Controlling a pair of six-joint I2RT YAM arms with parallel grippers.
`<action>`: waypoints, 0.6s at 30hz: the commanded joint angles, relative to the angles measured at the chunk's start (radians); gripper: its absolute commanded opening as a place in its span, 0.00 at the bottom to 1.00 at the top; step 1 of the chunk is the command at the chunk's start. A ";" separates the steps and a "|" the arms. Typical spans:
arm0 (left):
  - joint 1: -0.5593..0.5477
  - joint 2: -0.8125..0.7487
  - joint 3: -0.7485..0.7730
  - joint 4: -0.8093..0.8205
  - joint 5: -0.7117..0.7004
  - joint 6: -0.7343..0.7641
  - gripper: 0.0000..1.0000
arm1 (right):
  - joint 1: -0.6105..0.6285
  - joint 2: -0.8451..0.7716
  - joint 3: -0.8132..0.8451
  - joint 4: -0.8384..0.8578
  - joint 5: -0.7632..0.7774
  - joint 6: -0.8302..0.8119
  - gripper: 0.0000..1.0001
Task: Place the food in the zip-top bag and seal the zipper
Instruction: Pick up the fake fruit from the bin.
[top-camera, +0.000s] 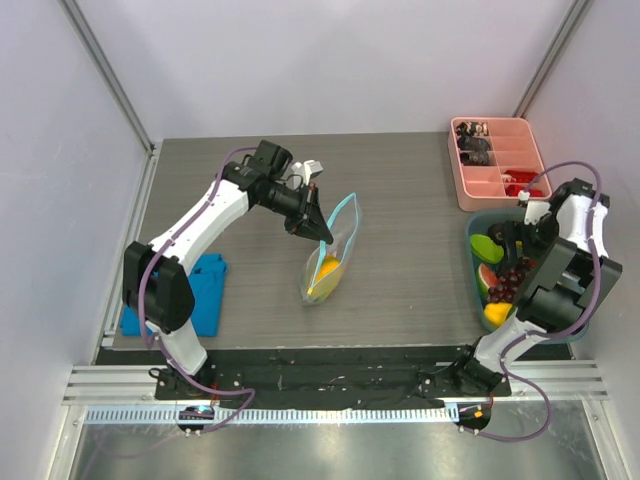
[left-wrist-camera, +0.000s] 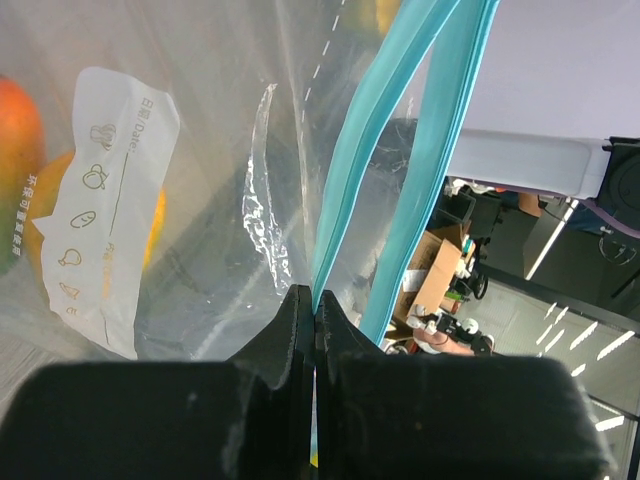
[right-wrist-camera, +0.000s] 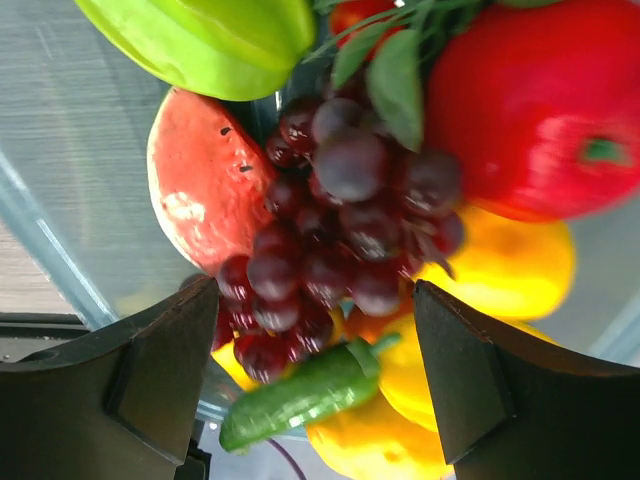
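The zip-top bag (top-camera: 330, 262) hangs upright at mid-table, mouth open, with orange and yellow food (top-camera: 326, 270) inside. My left gripper (top-camera: 321, 238) (left-wrist-camera: 315, 300) is shut on the near side of the teal zipper (left-wrist-camera: 350, 180); the far side (left-wrist-camera: 440, 140) stands apart from it. More of the orange fruit (left-wrist-camera: 25, 170) shows through the clear plastic. My right gripper (top-camera: 507, 240) (right-wrist-camera: 315, 350) hangs open over the bowl of food, its jaws either side of the dark grapes (right-wrist-camera: 340, 220). Around them lie a watermelon slice (right-wrist-camera: 200, 190), a green fruit (right-wrist-camera: 210, 40), a red fruit (right-wrist-camera: 540, 110), yellow fruit (right-wrist-camera: 500, 270) and a small green pepper (right-wrist-camera: 305, 395).
The food sits in a blue bowl (top-camera: 472, 262) at the table's right edge. A pink divided tray (top-camera: 480, 185) with small dark and red items stands behind it. A blue cloth (top-camera: 205, 290) lies flat at the near left.
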 joint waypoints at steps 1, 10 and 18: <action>0.002 0.000 0.047 -0.010 -0.006 0.020 0.00 | 0.024 -0.009 -0.065 0.099 0.064 0.072 0.83; 0.002 0.006 0.051 -0.002 -0.005 0.012 0.00 | 0.058 0.037 -0.108 0.170 0.104 0.126 0.85; 0.002 0.004 0.050 -0.002 -0.005 0.021 0.00 | 0.060 0.034 -0.116 0.143 0.115 0.178 0.90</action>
